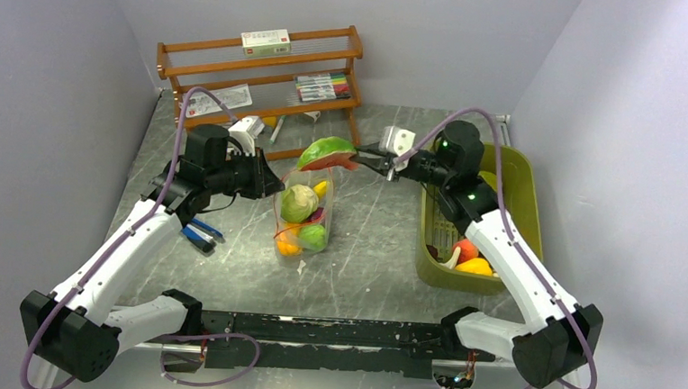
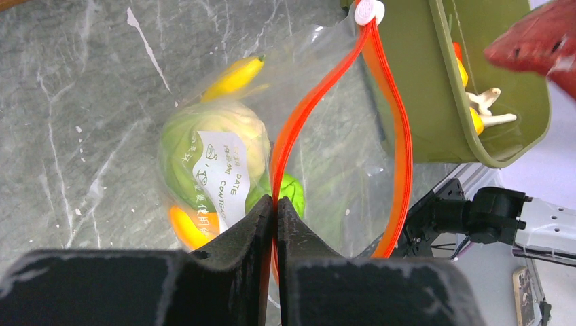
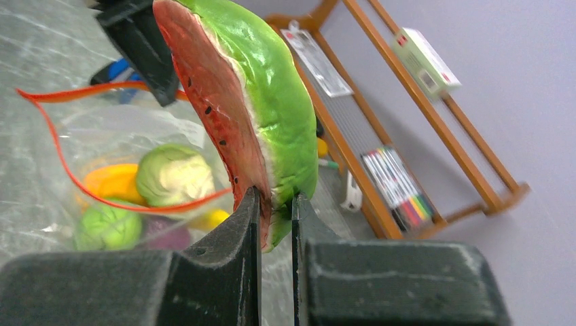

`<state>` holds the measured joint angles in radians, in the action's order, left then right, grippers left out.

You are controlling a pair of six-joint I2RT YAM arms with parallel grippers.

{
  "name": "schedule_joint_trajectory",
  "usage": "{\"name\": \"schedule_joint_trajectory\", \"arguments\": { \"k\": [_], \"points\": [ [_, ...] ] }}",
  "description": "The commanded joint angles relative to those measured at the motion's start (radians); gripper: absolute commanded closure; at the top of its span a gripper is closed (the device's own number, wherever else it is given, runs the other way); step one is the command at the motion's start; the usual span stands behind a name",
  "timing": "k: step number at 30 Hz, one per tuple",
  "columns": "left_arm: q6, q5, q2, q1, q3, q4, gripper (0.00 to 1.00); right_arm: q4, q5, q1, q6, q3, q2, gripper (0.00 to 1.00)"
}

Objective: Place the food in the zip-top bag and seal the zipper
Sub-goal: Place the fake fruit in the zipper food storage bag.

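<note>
My left gripper is closed tight on the zipper, pinching one red-orange strip of the zip-top bag between its black fingers. The bag stands near the middle of the worktop, mouth up. Its two zipper strips bow apart, so the mouth gapes, and a white slider sits at the far end of the strips.

Inside the bag I see a pale green cabbage, a yellow banana, an orange piece, a bright green piece and something purple low down.

My right gripper is clamped on a watermelon slice, gripping it by one tip, with the red flesh on one side and the green rind on the other. The slice hangs in the air just over the bag's open mouth, not inside it.

An olive-green bin lies along the right edge of the worktop, with a red piece and a yellow piece at its near end. A wooden rack stands at the far edge, carrying marker pens and a small box. A blue-handled tool lies near the left edge, beside my left arm.
</note>
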<state>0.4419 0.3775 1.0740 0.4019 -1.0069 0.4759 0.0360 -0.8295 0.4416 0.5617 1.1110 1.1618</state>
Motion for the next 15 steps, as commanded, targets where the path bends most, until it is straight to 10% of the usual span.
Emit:
{"name": "schedule_joint_trajectory", "arguments": {
  "k": [1,15],
  "points": [
    [0.014,0.029,-0.015,-0.001,-0.017,-0.037,0.93,-0.089,-0.056,0.07,0.032,-0.007,0.049,1.0],
    [0.008,0.004,-0.025,-0.002,-0.034,-0.013,0.93,0.154,-0.011,0.187,0.347,0.099,0.242,1.0]
  ]
}}
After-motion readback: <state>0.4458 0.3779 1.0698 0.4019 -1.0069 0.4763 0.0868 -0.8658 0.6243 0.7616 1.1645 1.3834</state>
